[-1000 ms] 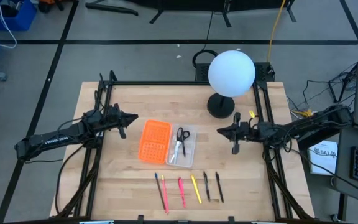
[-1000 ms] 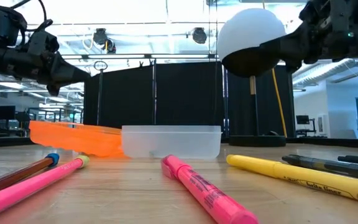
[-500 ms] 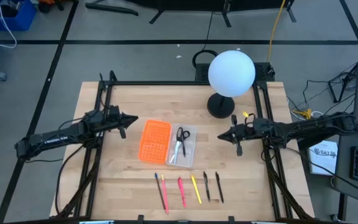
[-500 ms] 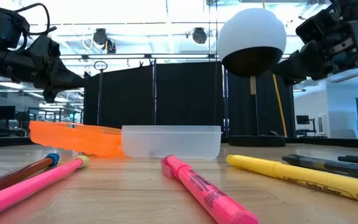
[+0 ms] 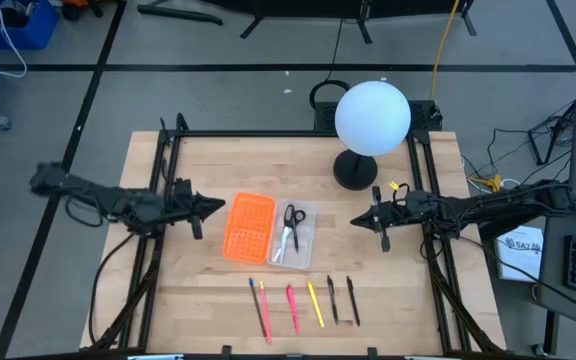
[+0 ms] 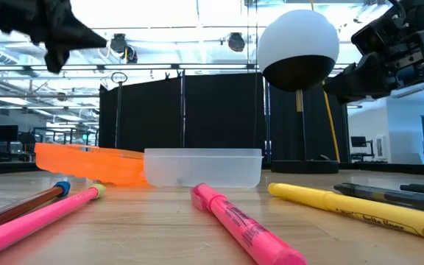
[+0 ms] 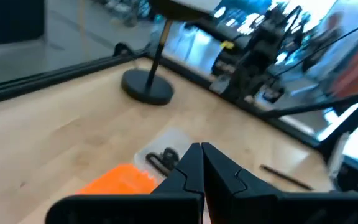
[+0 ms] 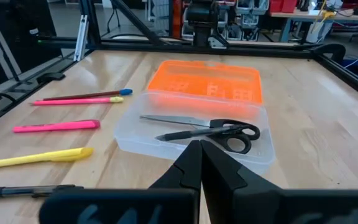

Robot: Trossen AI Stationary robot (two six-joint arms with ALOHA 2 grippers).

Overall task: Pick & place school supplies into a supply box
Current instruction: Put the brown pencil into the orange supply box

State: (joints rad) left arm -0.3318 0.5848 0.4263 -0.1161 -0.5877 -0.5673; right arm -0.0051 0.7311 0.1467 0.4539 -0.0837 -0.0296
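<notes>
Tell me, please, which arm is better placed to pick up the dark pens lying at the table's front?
Probably the right. The right gripper hovers on the dark pens' side, while the left gripper sits beyond the orange panel, farther away.

A pale wooden desk (image 5: pixel 208 275) is framed by black rails. Near its middle the clear supply box (image 5: pixel 294 236) is set, joined to an orange panel (image 5: pixel 249 227). Six pens and pencils (image 5: pixel 303 303) are laid in a row along the near edge. A round black lamp base (image 5: pixel 354 171) is stood toward the far right corner.
</notes>
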